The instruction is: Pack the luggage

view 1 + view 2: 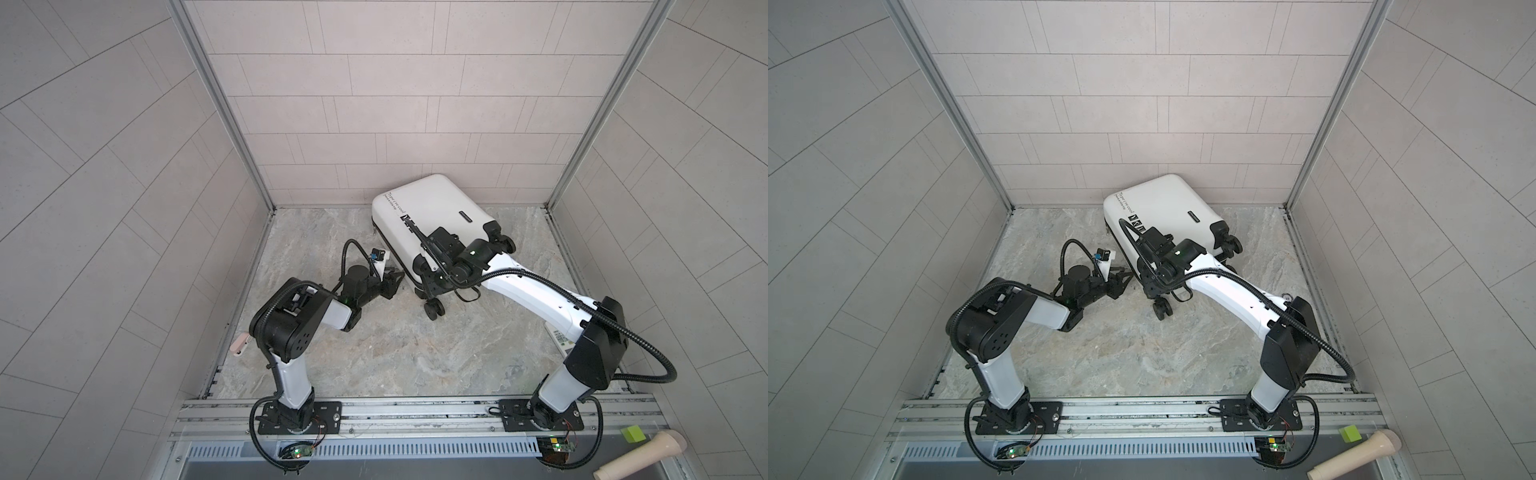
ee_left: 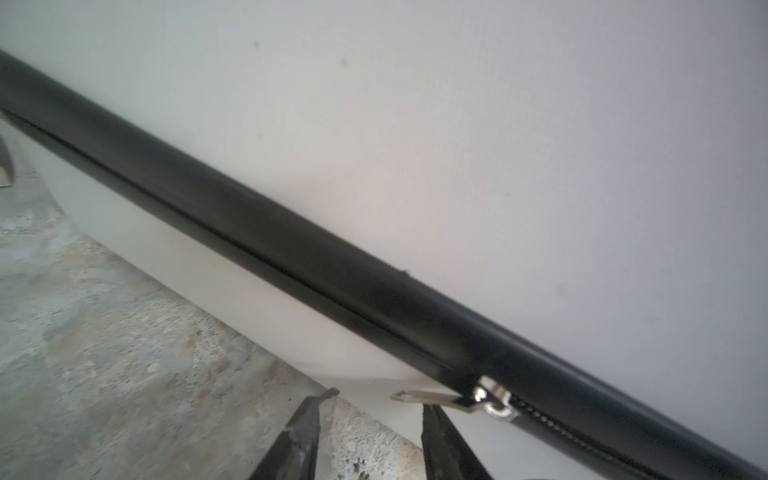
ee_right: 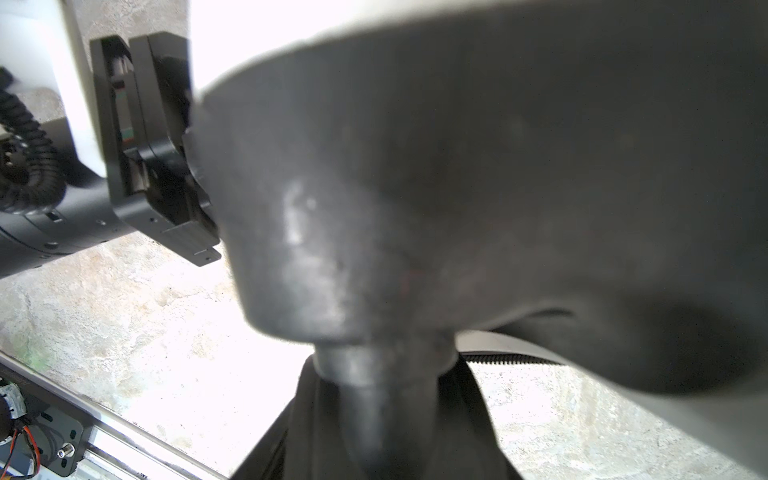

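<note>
The two black fingers (image 2: 303, 432) of the left gripper (image 2: 376, 401) are seen spread apart, with nothing pinched between them. The flat silver metal zipper pull (image 2: 432, 399) lies just beside one fingertip, and its free end reaches over the gap. The pull hangs from a slider on the black zipper band (image 2: 291, 249) that runs between the two white shell halves. The dark fingers (image 3: 278, 440) of the right gripper (image 3: 382, 374) are set on either side of a blurred grey stem below a dark housing at the wheel end. Whether they are pressed onto it cannot be told. The task's small white hard-shell suitcase (image 1: 436, 208) is found in both top views (image 1: 1163, 199) at the back of the grey marbled tabletop (image 1: 374, 353), right of centre and close to the tiled rear wall. One broad face is turned upward, and black text and stickers are noted on it. Its black caster wheel (image 1: 434, 308) is directed toward the near side.
</note>
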Controlling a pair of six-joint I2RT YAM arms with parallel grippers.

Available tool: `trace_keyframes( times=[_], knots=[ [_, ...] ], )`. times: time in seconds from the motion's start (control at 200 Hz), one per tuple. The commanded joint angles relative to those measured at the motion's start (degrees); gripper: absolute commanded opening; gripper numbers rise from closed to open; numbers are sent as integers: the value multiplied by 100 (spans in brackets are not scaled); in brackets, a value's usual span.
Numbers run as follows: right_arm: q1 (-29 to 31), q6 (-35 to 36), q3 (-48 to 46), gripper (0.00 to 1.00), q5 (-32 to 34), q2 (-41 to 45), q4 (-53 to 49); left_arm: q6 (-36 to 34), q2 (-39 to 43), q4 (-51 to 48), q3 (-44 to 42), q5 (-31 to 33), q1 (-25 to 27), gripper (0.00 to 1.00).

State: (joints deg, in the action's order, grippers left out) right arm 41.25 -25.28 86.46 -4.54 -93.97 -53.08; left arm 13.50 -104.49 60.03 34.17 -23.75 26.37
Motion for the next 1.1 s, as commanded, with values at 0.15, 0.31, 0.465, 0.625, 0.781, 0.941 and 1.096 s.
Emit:
trace_keyframes(
  times=[0.15,0.31,0.465,0.625,0.781,0.941,1.096],
  knots=[
    [45,21,-47,54,17,161,-106,-38,5,130,153,-664,-9,39],
    [41,10,-76,52,1,186,-113,54,59,289,90,-665,-9,39],
    [41,-8,-85,48,-8,212,-103,46,122,191,144,-666,13,37],
    [41,-26,-101,46,-17,230,-100,54,89,94,254,-679,17,31],
    [41,-56,-121,43,-55,257,-73,122,82,158,274,-700,26,24],
    [43,-67,-104,39,-80,275,-54,201,99,222,250,-771,35,16],
    [41,-101,-53,31,-126,318,-10,218,195,167,154,-815,35,5]
  ],
)
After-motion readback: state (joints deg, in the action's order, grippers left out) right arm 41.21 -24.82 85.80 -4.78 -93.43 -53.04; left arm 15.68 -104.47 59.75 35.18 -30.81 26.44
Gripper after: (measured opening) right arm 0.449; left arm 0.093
